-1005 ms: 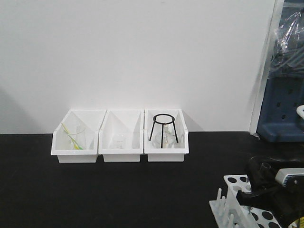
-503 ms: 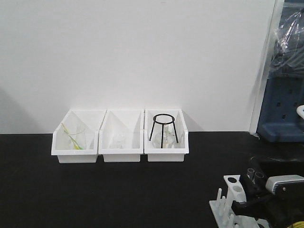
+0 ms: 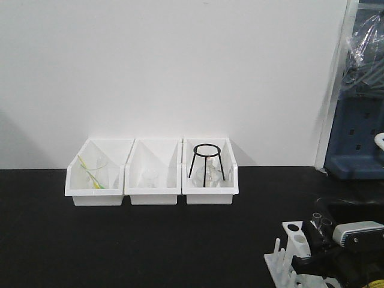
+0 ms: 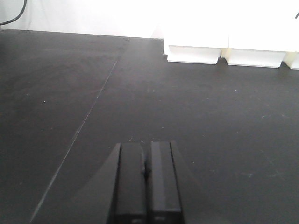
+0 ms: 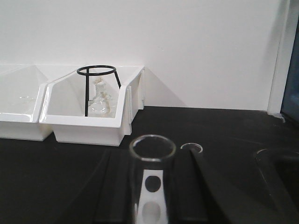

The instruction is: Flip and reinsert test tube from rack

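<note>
The white rack (image 3: 293,237) stands at the table's front right corner, with its pegs on the left side. My right gripper (image 3: 319,231) is over the rack, shut on a clear glass test tube (image 3: 316,217) that stands upright, mouth up. In the right wrist view the test tube (image 5: 152,148) sits between the black fingers (image 5: 119,186), and the rack (image 5: 152,198) with its holes shows through the glass below. The rim of a second tube (image 5: 191,147) stands just behind to the right. My left gripper (image 4: 146,145) is shut and empty above the bare black table.
Three white open-front bins (image 3: 155,191) line the back wall. The right one holds a black ring stand (image 3: 207,161) and a small flask (image 5: 99,100); the left holds a glass with a green-yellow stick (image 3: 90,171). Blue equipment (image 3: 360,138) stands at the far right.
Over the last second my right gripper came down to the rack and the tube stayed upright. It has hardly moved in the last half second. The left gripper is unchanged.
</note>
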{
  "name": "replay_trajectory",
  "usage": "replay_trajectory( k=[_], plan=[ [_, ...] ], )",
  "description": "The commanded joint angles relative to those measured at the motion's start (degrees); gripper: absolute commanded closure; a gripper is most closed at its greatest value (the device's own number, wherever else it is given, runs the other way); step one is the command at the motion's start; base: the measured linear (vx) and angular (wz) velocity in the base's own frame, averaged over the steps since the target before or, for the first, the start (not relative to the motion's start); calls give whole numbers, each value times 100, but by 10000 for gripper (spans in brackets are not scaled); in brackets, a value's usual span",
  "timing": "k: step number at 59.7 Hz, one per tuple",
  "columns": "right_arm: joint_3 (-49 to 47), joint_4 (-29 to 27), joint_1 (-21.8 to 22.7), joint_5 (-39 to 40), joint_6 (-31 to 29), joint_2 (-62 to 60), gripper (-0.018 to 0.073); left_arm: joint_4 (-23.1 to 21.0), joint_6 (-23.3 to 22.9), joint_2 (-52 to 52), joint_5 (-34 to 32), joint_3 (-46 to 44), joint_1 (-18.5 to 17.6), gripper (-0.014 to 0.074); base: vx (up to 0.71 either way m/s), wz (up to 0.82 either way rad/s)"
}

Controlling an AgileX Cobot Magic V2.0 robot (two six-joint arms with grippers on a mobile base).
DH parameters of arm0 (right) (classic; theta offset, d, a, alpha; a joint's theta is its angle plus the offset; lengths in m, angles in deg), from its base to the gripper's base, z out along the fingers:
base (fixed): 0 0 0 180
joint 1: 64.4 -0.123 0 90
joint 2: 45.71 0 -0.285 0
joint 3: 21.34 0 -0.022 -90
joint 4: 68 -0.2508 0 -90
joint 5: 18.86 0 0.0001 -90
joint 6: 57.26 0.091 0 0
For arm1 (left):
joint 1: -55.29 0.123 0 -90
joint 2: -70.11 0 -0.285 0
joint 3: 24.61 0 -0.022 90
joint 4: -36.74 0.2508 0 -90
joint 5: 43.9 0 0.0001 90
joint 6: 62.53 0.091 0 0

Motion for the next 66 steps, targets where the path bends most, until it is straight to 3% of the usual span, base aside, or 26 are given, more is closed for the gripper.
replay_trajectory(
  k=[1,13,22,38,49,56,66],
  plan=[
    [-122,5,14,475,-54,-210,386,-21,-1,-16,-499,11,-22,603,0,0],
    [-122,5,14,510,-31,-210,188,-21,-1,-16,-499,11,-22,603,0,0],
    [-122,5,14,539,-31,-210,97,-21,-1,-16,-499,11,-22,603,0,0],
    [-141,109,14,432,-36,-874,85,-21,-1,-16,-499,11,-22,603,0,0],
    [-577,156,8,-1206,16,-2137,93,-21,-1,-16,-499,11,-22,603,0,0],
    [-969,255,2,-3116,281,-3074,188,-21,-1,-16,-499,11,-22,603,0,0],
    [-1068,554,2,-5386,340,-4298,575,-21,-1,-16,-499,11,-22,603,0,0]
  ],
)
